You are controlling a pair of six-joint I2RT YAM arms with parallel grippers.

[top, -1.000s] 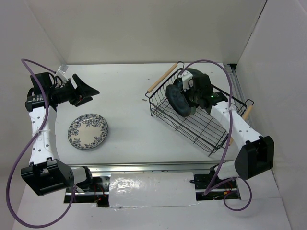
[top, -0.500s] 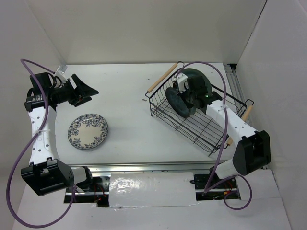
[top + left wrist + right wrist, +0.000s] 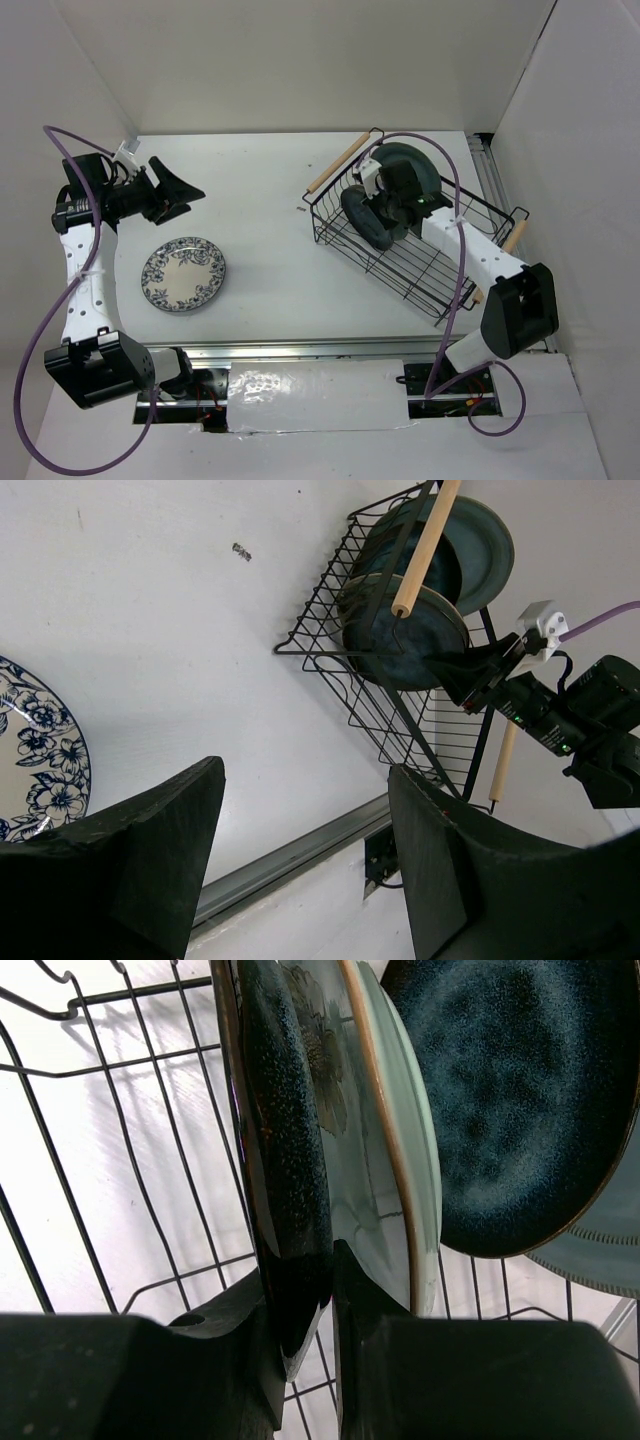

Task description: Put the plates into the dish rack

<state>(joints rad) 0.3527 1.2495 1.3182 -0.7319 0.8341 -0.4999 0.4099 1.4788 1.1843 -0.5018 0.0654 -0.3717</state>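
Observation:
The black wire dish rack (image 3: 432,272) stands at the right, also in the left wrist view (image 3: 322,640). The grey-teal plate (image 3: 410,160) stands upright at its far end, with the dark navy plate (image 3: 520,1100) in front of it. My right gripper (image 3: 388,207) is inside the rack, shut on the rim of a dark speckled plate; the pale mint flower plate (image 3: 345,1120) next to it stands on edge beside the navy plate. The white and blue floral plate (image 3: 183,274) lies flat on the table at the left. My left gripper (image 3: 185,194) is open and empty, above and behind it.
The rack's wooden handles (image 3: 336,165) stick out at its left and right ends. A small dark speck (image 3: 303,210) lies on the table left of the rack. White walls close in the table at the back and sides. A metal rail (image 3: 300,348) runs along the near edge.
My right gripper has carried the dark speckled plate slightly left and deeper into the rack, closer to the navy plate. The left arm and floral plate have not moved.

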